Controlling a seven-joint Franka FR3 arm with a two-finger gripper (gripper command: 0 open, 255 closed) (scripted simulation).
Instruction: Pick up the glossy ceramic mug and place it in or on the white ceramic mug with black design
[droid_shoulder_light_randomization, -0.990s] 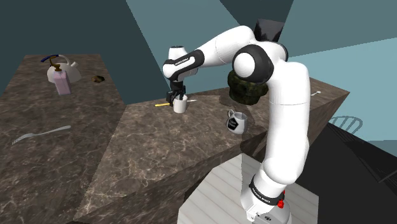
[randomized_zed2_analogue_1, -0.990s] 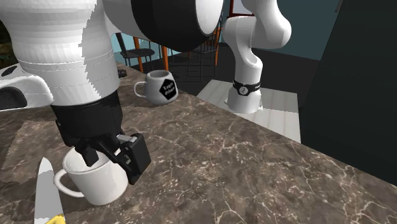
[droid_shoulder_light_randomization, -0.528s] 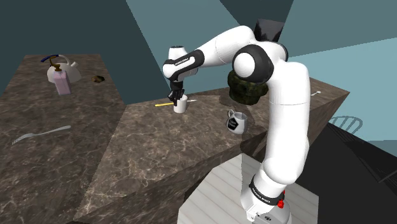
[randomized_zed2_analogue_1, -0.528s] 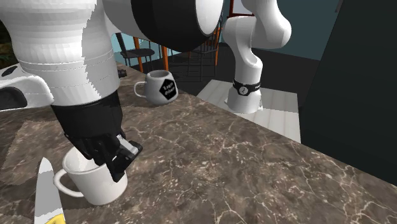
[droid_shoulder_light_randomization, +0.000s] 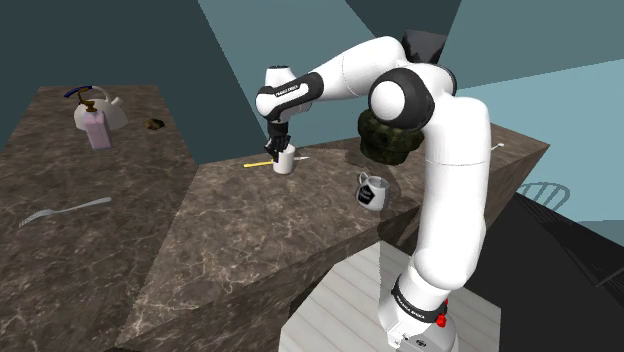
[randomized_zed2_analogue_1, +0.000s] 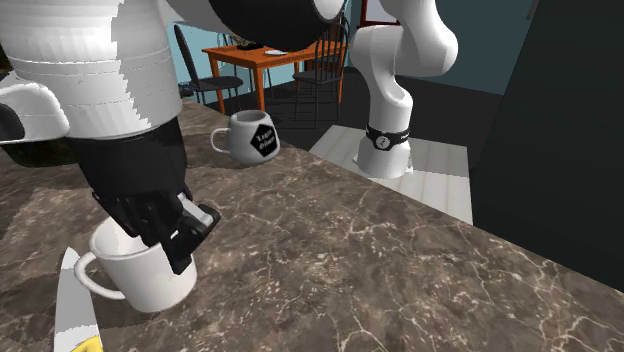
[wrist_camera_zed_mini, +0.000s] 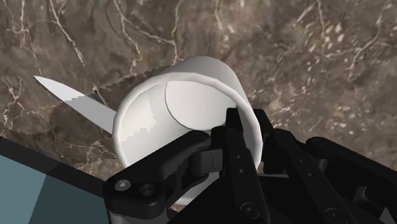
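Observation:
A plain white glossy mug (randomized_zed2_analogue_1: 140, 278) hangs slightly tilted just above the dark marble counter (randomized_zed2_analogue_1: 400, 270). My gripper (randomized_zed2_analogue_1: 178, 238) is shut on its rim on the side away from the handle. In the wrist view one finger (wrist_camera_zed_mini: 236, 153) is inside the mug (wrist_camera_zed_mini: 159, 108) and the other is outside its wall. From the shoulder view the gripper (droid_shoulder_light_randomization: 281, 148) and the mug (droid_shoulder_light_randomization: 285, 161) are near the counter's far edge. The white mug with a black design (droid_shoulder_light_randomization: 372, 192) stands upright nearer the stand; it also appears behind the arm (randomized_zed2_analogue_1: 252, 136).
A knife (randomized_zed2_analogue_1: 72, 300) with a yellow handle (droid_shoulder_light_randomization: 258, 163) lies right beside the held mug. On the lower counter at the shoulder view's left are a kettle (droid_shoulder_light_randomization: 95, 105), a pink bottle (droid_shoulder_light_randomization: 97, 130) and a fork (droid_shoulder_light_randomization: 65, 211). An orange table with chairs (randomized_zed2_analogue_1: 255, 55) stands beyond.
The fingers stood open around the mug's rim a second ago and then closed on it. Since then the hand has risen a little, and the mug has come up tilted with it.

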